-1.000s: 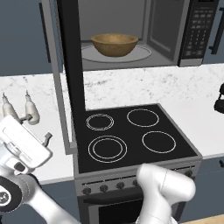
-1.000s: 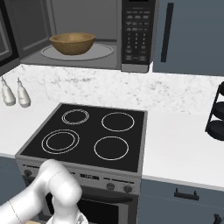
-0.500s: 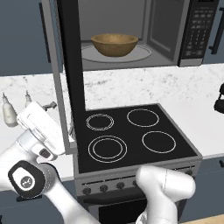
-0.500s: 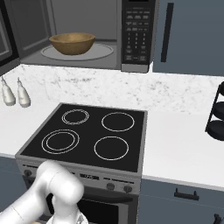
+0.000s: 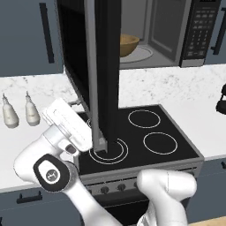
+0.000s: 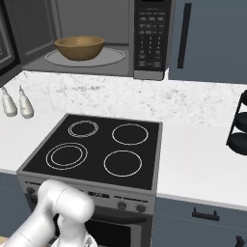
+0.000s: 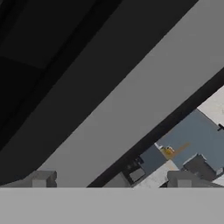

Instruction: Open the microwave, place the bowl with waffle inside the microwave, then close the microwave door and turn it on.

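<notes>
The microwave (image 6: 149, 38) stands open above the counter, its keypad (image 5: 201, 31) on the right. Inside, the brown bowl (image 6: 79, 48) rests on the glass turntable (image 6: 111, 57). In the left base view the bowl (image 5: 129, 45) shows half covered by the microwave door (image 5: 106, 88), which stands out over the stove. The waffle is hidden. My gripper (image 5: 77, 106) is open, empty, and close against the door's outer face near its lower edge. In the hand view the door's grey edge (image 7: 131, 100) runs diagonally just ahead of the gripper (image 7: 111, 181).
Below the microwave lies a black stovetop (image 6: 96, 149) with ring burners. Two small bottles (image 5: 11, 112) (image 5: 31, 110) stand on the marble counter to its left. At the right counter edge is a black tiered rack (image 6: 239, 130). Blue-grey cabinets (image 6: 207, 38) flank the microwave.
My hand has risen and moved right up to the door. The door has swung partway toward the microwave and now covers half the bowl in the left base view.
</notes>
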You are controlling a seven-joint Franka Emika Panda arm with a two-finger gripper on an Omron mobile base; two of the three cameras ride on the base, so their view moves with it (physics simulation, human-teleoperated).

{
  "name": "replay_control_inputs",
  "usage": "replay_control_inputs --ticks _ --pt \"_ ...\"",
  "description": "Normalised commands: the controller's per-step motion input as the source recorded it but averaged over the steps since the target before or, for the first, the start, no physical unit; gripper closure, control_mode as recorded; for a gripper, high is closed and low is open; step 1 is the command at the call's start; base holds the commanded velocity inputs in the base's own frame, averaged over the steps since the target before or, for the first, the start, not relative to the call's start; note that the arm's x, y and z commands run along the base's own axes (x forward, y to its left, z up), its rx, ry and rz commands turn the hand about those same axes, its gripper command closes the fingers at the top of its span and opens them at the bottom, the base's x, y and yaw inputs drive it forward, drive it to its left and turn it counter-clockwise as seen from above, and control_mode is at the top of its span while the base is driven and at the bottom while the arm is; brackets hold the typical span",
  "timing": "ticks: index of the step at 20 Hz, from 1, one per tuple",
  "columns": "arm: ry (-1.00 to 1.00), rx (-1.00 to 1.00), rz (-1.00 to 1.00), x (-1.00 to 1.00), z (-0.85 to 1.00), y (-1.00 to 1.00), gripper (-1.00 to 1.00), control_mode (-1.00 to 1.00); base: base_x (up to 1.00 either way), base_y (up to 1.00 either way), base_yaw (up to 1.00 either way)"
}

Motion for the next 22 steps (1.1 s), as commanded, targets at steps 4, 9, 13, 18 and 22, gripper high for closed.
replay_control_inputs --ticks 4,9,13,18,22 --pt "-0.01 0.09 0.00 0.03 0.16 -0.61 -1.00 -1.00 0.00 0.00 0.00" --pt "0.00 0.09 0.00 0.07 0.06 -0.64 -1.00 -1.00 0.00 0.00 0.00" --pt "0.00 0.11 0.00 0.27 0.00 -0.67 -1.00 -1.00 0.00 0.00 0.00" --pt "0.00 0.13 0.00 0.46 0.00 -0.59 -1.00 -1.00 0.00 0.00 0.00" --pt "0.00 0.11 0.00 0.49 0.01 -0.52 -1.00 -1.00 0.00 0.00 0.00"
